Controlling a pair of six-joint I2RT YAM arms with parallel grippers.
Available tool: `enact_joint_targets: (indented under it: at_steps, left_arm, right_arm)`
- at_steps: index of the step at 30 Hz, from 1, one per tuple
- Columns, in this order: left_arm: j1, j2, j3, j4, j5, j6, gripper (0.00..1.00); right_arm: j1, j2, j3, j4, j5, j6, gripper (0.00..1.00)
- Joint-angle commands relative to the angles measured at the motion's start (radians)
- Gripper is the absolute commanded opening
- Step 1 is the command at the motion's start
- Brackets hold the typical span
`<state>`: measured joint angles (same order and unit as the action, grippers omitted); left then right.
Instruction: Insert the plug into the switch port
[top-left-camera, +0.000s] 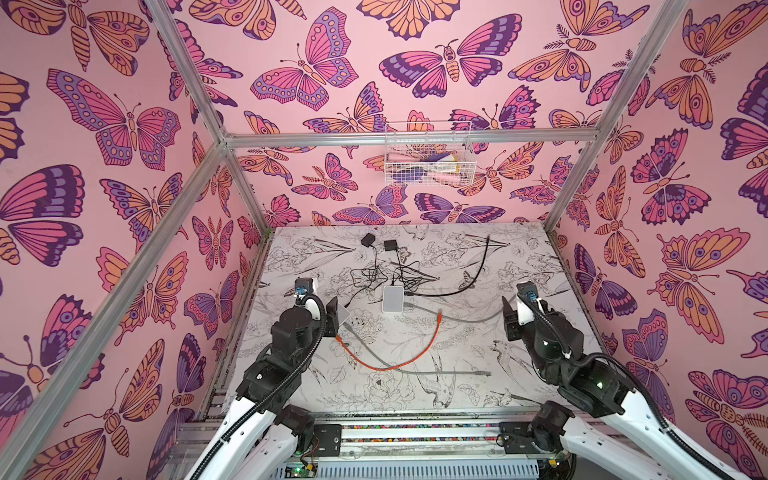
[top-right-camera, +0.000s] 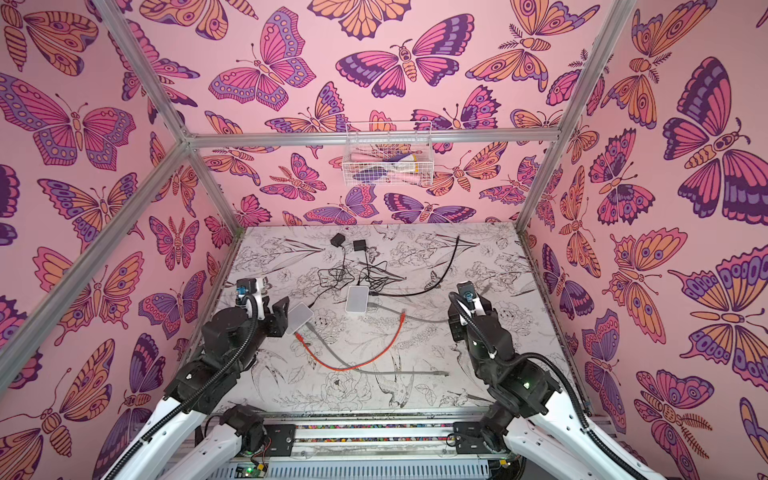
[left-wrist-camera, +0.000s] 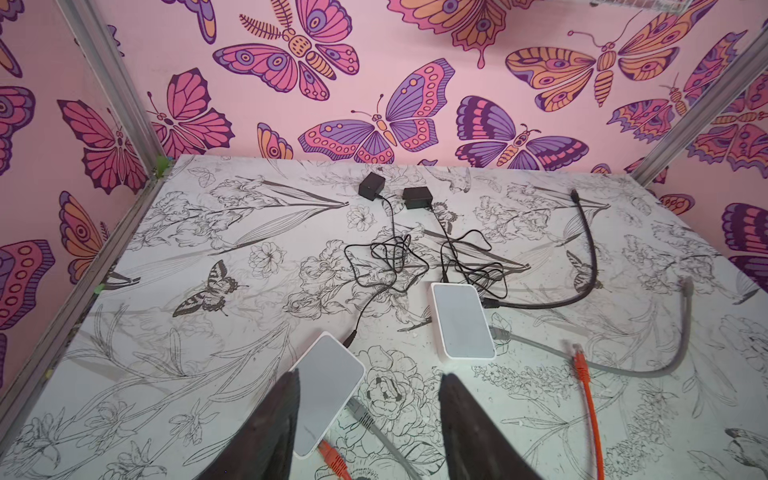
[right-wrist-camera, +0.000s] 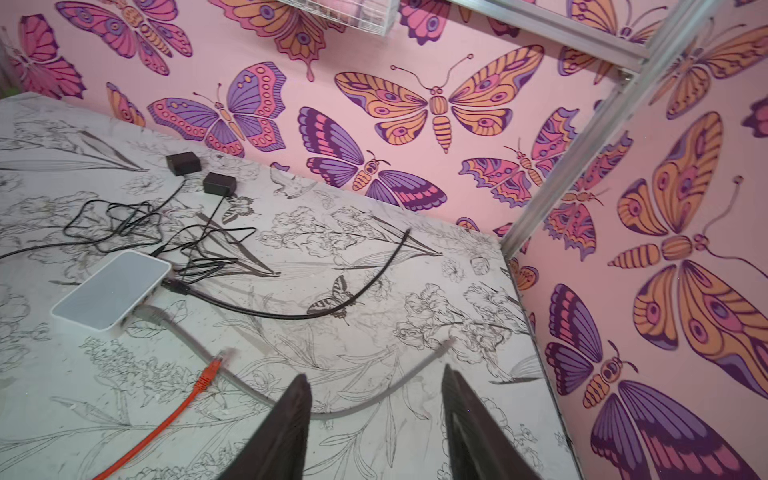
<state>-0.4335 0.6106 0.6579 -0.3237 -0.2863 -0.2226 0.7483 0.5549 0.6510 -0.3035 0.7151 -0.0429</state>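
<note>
Orange cable's free plug (right-wrist-camera: 212, 369) lies near the middle white switch (right-wrist-camera: 110, 291), handy for pickup, I'd say; right gripper (right-wrist-camera: 374, 372) and left gripper (left-wrist-camera: 369, 374) both hang spread, empty.

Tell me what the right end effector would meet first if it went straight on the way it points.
Probably the back wall, as the right end effector points nearly level, well above the gray cable and the table. Depth is unclear.

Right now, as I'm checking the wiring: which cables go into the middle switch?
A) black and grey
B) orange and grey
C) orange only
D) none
A: a black cable and a grey cable enter the middle switch, while the orange plug lies loose, apart from it.
</note>
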Motion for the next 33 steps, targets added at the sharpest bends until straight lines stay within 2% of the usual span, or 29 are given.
enact_joint_targets:
  at_steps: [1,7,16,22,27,33]
  left_arm:
    - [-0.011,-0.001,-0.036,-0.025,-0.083,0.022,0.55]
    - [-0.029,0.003,-0.067,-0.018,-0.156,0.042,0.55]
    - [-0.055,0.021,-0.186,0.080,-0.287,0.076,0.54]
    - [-0.054,0.036,-0.266,0.139,-0.288,0.084,0.54]
    - [-0.053,0.061,-0.262,0.157,-0.292,0.100,0.54]
    - [-0.047,0.062,-0.264,0.161,-0.318,0.112,0.54]
  right_arm:
    - [0.001,-0.066,-0.053,-0.005,0.179,0.060,0.53]
    - [0.000,-0.146,-0.191,0.016,0.259,0.120,0.54]
    - [0.001,-0.136,-0.387,0.202,0.309,0.063,0.59]
    - [-0.001,-0.100,-0.448,0.250,0.315,0.081,0.61]
    - [-0.015,-0.056,-0.470,0.333,0.305,0.048,0.66]
    - [-0.053,-0.024,-0.489,0.388,0.292,0.065,0.74]
